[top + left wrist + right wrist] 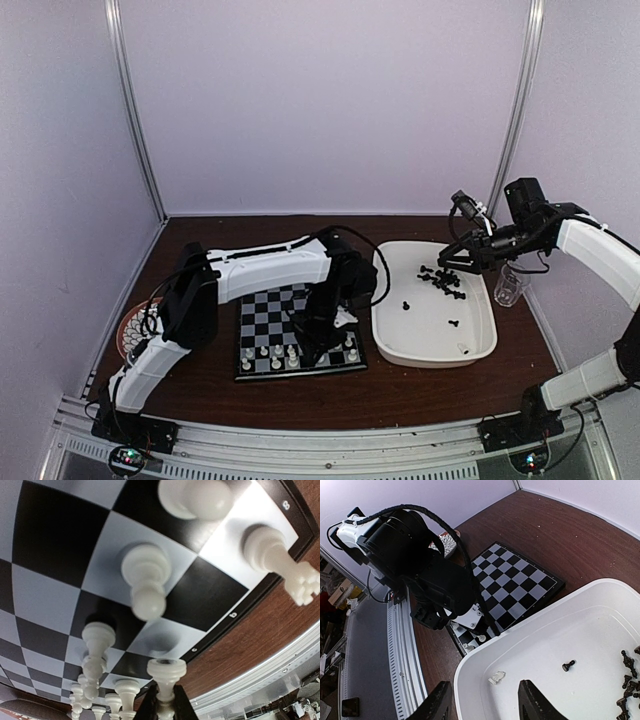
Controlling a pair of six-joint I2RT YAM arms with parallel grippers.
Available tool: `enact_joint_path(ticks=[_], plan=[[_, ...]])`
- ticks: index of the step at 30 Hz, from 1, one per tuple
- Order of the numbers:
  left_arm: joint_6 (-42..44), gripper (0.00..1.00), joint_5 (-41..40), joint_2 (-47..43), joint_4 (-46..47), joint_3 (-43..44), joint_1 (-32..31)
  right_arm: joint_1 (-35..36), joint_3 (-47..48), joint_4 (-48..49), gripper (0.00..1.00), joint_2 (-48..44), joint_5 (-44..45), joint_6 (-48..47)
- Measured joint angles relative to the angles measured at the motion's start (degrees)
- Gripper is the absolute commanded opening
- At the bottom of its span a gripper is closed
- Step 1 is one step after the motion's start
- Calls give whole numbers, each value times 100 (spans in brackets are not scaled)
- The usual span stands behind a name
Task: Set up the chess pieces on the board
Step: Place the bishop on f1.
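The left end effector (pixel 166 702) is clamped on a white chess piece (pixel 166 672), held upright and low over the chessboard (pixel 50 555) beneath it. It is probably meant for a square beside the white pieces (pixel 145 587) standing just ahead, and the arm reaches across with its wrist tipped steeply down. The right end effector (pixel 485 700) hangs half open and empty above the white tray (pixel 600 630), with black pieces (pixel 627 680) off to one side, likely poised for a pick.

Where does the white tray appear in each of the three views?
Top external: the white tray lies right of centre, beside the chessboard.
Left wrist: not in it.
Right wrist: it fills the lower right corner.
Shared landmark: the chessboard, in all three.
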Motion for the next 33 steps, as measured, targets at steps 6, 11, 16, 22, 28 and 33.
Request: enact_joint_path(ticks=[6, 11, 16, 22, 28, 33], plan=[[0, 18, 52, 0, 2, 33, 0, 0, 0, 0, 49, 2, -2, 0], [0, 19, 96, 0, 2, 33, 0, 0, 0, 0, 49, 2, -2, -2], [0, 15, 96, 0, 2, 35, 0, 0, 0, 0, 49, 2, -2, -4], [0, 10, 98, 0, 2, 146, 0, 0, 0, 0, 49, 2, -2, -7], [2, 10, 98, 2, 4, 256, 0, 0, -9, 0, 49, 2, -2, -13], [2, 10, 96, 11, 4, 291, 0, 0, -31, -2, 49, 2, -2, -15]])
